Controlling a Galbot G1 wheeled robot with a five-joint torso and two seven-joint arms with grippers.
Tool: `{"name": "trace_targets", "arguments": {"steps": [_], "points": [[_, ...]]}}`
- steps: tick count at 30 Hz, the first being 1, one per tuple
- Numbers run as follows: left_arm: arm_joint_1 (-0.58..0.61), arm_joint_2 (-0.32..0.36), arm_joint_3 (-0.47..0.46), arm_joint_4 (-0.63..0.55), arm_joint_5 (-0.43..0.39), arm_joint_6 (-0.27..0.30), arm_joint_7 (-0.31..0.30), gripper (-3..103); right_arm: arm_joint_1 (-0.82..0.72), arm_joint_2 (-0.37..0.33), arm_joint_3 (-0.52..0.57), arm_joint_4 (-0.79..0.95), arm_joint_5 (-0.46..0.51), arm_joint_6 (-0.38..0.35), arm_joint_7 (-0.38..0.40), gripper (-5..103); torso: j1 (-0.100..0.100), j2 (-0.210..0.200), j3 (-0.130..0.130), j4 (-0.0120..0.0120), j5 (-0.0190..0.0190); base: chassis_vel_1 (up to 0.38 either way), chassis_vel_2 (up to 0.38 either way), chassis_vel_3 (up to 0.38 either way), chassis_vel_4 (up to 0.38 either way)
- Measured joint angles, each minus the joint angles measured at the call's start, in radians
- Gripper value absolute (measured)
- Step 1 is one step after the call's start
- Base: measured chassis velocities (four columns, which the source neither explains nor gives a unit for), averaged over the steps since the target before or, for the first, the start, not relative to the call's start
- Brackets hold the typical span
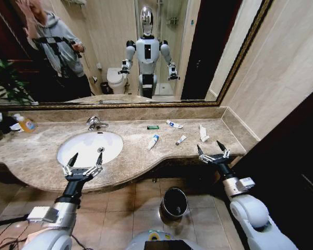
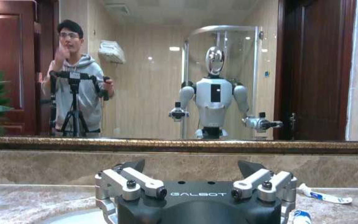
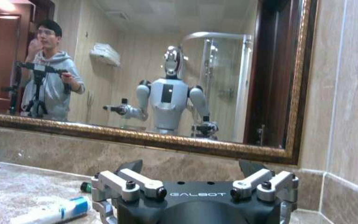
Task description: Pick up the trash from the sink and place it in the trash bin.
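Note:
The trash lies on the beige marble counter to the right of the white oval sink (image 1: 83, 143), not in the basin: a small green packet (image 1: 153, 127), white tubes with blue ends (image 1: 173, 124) (image 1: 153, 141) (image 1: 181, 139) and a white sachet (image 1: 203, 134). My left gripper (image 1: 86, 156) hovers open over the basin's front edge. My right gripper (image 1: 209, 146) is open at the counter's right front corner, just short of the sachet. The dark trash bin (image 1: 174, 203) stands on the floor below the counter. One tube (image 3: 51, 212) lies close to the right gripper (image 3: 190, 164).
A chrome tap (image 1: 95, 123) sits behind the basin, and an orange-yellow pump bottle (image 1: 25, 123) stands at the far left by a plant. A large mirror (image 1: 146, 52) backs the counter. The tiled wall closes the right side.

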Motion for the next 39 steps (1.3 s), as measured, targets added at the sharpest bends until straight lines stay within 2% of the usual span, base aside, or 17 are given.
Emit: {"name": "trace_targets", "arguments": {"steps": [13,16,19,26,39], "points": [[0.000,0.000,0.000,0.000,0.000,0.000,0.000,100,0.062,-0.004,-0.022,-0.084,0.021,0.006,-0.033,100,0.000,0.000,0.000,0.0000,0.0000,0.000,0.000,0.000,0.000],[0.000,0.000,0.000,0.000,0.000,0.000,0.000,100,0.089,0.000,-0.041,-0.102,0.019,-0.012,-0.036,100,0.000,0.000,0.000,0.0000,0.0000,0.000,0.000,0.000,0.000],[0.000,0.000,0.000,0.000,0.000,0.000,0.000,100,0.155,0.020,-0.080,-0.128,0.012,-0.065,-0.030,100,0.000,0.000,0.000,0.0001,0.0002,0.000,0.000,0.000,0.000],[0.000,0.000,0.000,0.000,0.000,0.000,0.000,100,0.299,0.009,-0.144,-0.222,0.011,-0.160,-0.015,100,0.000,0.000,0.000,0.0001,0.0000,0.000,0.000,0.000,0.000],[0.000,0.000,0.000,0.000,0.000,0.000,0.000,100,0.497,0.020,-0.157,-0.487,-0.018,-0.203,0.012,100,0.000,0.000,0.000,0.0002,0.0000,0.000,0.000,0.000,0.000]]}}
